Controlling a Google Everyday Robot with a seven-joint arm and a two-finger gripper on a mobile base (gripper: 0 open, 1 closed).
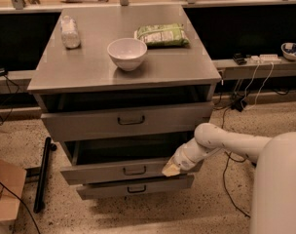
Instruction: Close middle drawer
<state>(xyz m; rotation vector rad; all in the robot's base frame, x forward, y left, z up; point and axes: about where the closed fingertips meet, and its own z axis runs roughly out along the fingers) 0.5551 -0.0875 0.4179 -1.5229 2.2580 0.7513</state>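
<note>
Currently push step: tool (pixel 172 168) touching middle drawer (pixel 99 173) front, toward cabinet (pixel 89 72) right side; tool opening, cannot tell. Drawer sticking well out of cabinet. Next move probably needing steady straight push into cabinet, until front sitting flush.

I am wearing a smooth white shell all over. My broad, rounded body (pixel 280 189) is filling the lower right corner of the frame. My arm (pixel 238 146) is showing as a thick white tube, swelling into a round joint (pixel 208 134). My forearm (pixel 191 153) is narrowing toward my gripper (pixel 171 169), a small pale yellowish tip sitting low, just right of the frame's centre.
</note>
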